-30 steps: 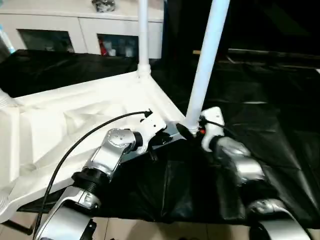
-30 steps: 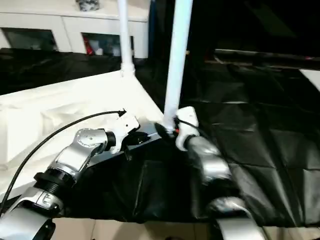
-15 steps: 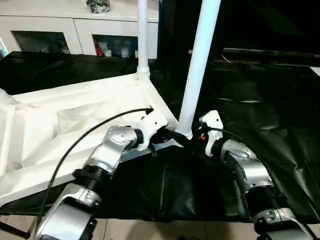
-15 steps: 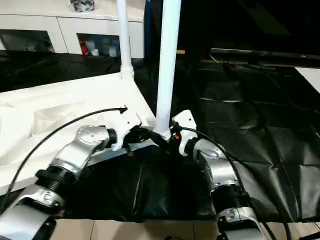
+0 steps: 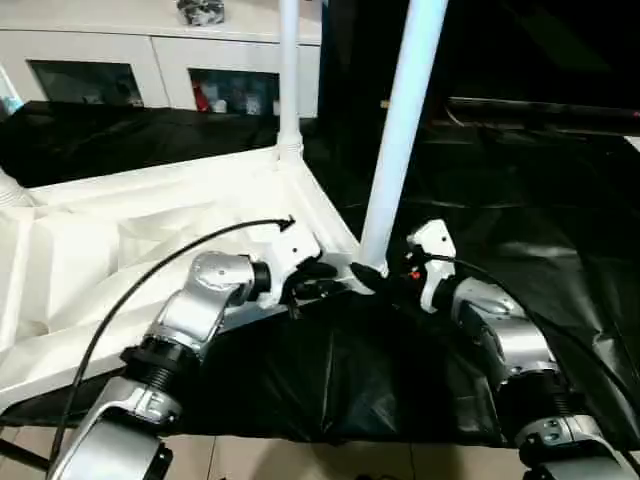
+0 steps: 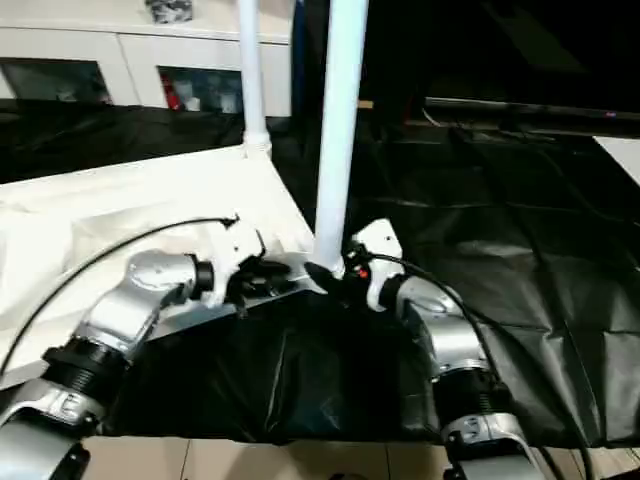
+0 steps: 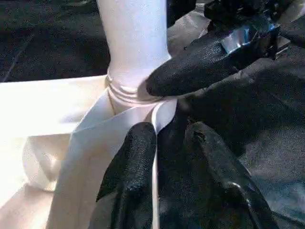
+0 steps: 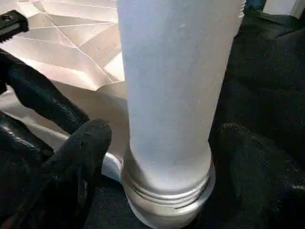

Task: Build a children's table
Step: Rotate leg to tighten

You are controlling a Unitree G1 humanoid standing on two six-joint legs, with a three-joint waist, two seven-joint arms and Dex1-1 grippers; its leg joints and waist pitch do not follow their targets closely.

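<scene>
— Where do the pincers sit?

— The right gripper (image 8: 157, 157) stands wide open, its black fingers (image 8: 78, 148) on either side of the near leg (image 5: 400, 130) at its base, apart from the tube. The left gripper (image 7: 169, 143) is slightly parted astride the tabletop (image 5: 130, 250) rim just beside that corner socket.

— And the table itself?

— Upside down: smooth white plastic, ribbed underside showing, on the black-draped work table (image 5: 520, 190). Two tapered tube legs rise from its corners, the far leg (image 5: 288, 70) behind. A white glass-door cabinet (image 5: 150, 70) stands beyond.
</scene>
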